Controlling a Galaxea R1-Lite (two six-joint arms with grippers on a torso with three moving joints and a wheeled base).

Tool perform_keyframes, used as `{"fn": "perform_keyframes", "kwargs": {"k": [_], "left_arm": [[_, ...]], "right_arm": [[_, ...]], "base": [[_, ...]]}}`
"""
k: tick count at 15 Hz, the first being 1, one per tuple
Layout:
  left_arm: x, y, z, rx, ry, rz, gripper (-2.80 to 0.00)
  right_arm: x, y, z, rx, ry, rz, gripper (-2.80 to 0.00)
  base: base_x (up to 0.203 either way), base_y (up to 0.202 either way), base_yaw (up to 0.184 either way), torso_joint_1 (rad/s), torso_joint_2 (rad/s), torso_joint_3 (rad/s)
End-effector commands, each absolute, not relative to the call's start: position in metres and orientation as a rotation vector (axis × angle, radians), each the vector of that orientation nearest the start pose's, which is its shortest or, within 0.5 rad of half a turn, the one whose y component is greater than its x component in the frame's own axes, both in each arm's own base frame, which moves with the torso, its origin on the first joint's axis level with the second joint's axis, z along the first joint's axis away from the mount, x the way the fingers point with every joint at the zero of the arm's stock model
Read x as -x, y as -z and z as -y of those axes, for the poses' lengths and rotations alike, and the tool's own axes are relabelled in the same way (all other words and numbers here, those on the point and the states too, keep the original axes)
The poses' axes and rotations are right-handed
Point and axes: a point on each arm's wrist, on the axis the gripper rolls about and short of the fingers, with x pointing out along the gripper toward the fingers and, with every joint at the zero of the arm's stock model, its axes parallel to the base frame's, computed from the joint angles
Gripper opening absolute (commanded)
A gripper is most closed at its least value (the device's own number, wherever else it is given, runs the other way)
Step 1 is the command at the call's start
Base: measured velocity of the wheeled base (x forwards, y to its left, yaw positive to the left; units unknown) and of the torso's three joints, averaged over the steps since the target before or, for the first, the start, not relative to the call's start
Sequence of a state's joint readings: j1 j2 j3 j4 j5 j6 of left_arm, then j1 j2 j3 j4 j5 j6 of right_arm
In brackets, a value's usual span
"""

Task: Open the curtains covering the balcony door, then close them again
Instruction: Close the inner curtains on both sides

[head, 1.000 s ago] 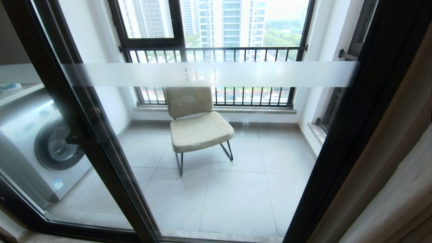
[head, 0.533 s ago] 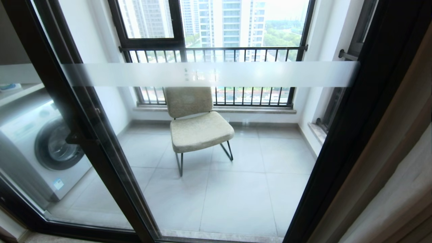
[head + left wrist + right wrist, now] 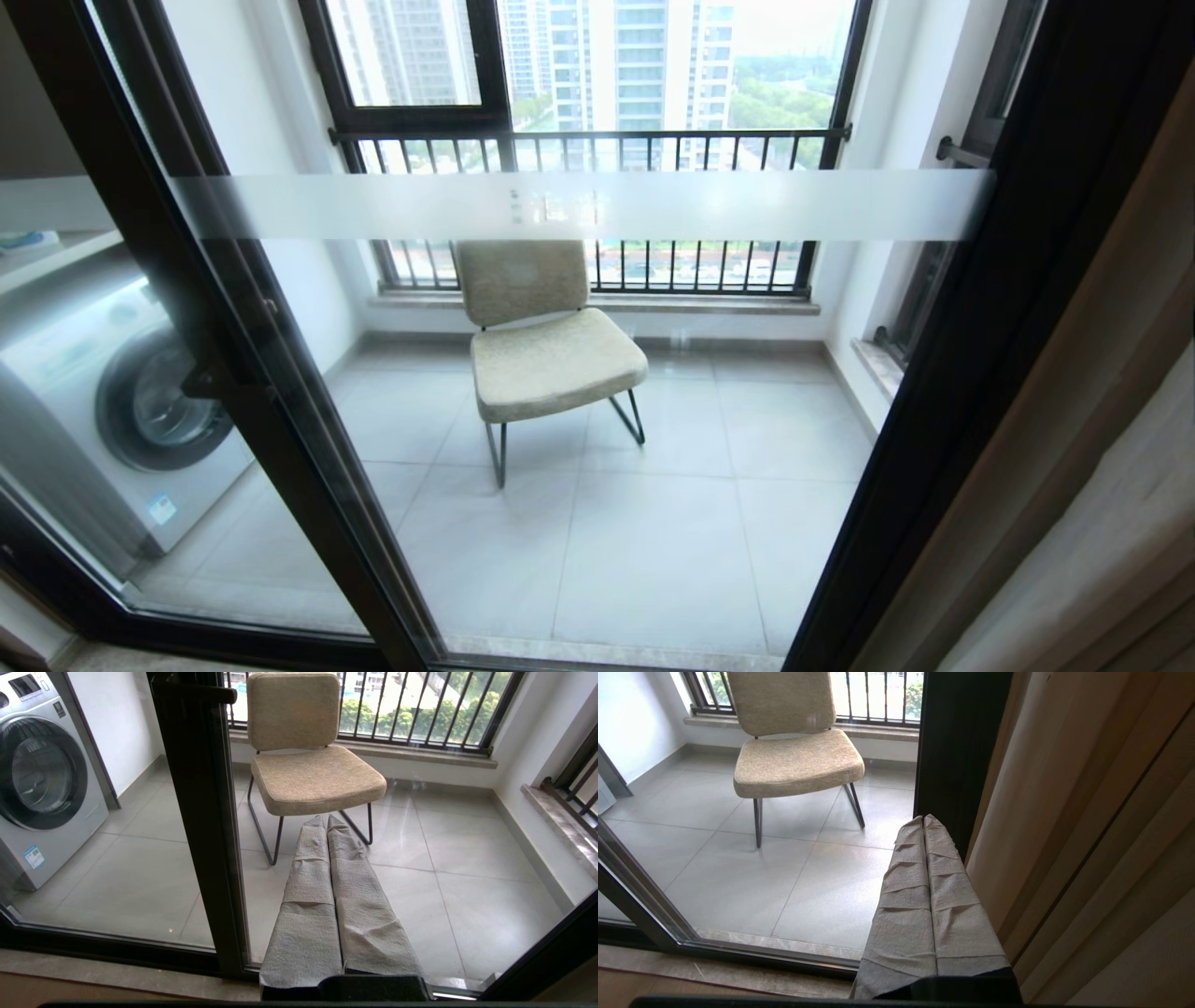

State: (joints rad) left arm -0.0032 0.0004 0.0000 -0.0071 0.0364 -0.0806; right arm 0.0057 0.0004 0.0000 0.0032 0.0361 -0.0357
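At the balcony door (image 3: 579, 373) | curtains (image 3: 1102, 485) seen gathered at 3 o'clock | left gripper (image 3: 327, 821) and right gripper (image 3: 923, 820) held closed, empty | nothing changed over the last second; closing judged pending

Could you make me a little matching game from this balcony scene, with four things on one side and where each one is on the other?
Things:
1. chair
2. washing machine
3. curtains
4. frosted band

Places:
A. gathered at the right edge of the head view, beside the black door frame
B. running level across the glass of the balcony door
C. behind the left glass panel, against the balcony's left wall
D. mid-balcony on the tiles, its back toward the railed window

Pairs: 1-D, 2-C, 3-A, 4-B
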Motion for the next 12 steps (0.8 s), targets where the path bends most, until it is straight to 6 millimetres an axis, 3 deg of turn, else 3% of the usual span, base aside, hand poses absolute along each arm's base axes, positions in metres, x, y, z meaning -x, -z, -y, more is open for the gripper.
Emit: {"fn": "perform_keyframes", "kwargs": {"k": [1, 8, 12], "left_arm": [[0.023, -0.076, -0.001, 0.081, -0.033, 0.009, -2.8], [0.023, -0.076, -0.001, 0.081, -0.033, 0.009, -2.8], [0.023, -0.076, -0.001, 0.081, -0.033, 0.009, -2.8]], "right_arm": [[0.023, -0.075, -0.001, 0.037, -0.043, -0.002, -2.8], [0.023, -0.078, -0.001, 0.063, -0.025, 0.005, -2.8], [0.022, -0.098, -0.001, 0.06, -0.025, 0.038, -2.8]], "base": [[0.0, 0.0, 0.0, 0.0, 0.0, 0.0], [0.0, 0.0, 0.0, 0.0, 0.0, 0.0], [0.0, 0.0, 0.0, 0.0, 0.0, 0.0]]}}
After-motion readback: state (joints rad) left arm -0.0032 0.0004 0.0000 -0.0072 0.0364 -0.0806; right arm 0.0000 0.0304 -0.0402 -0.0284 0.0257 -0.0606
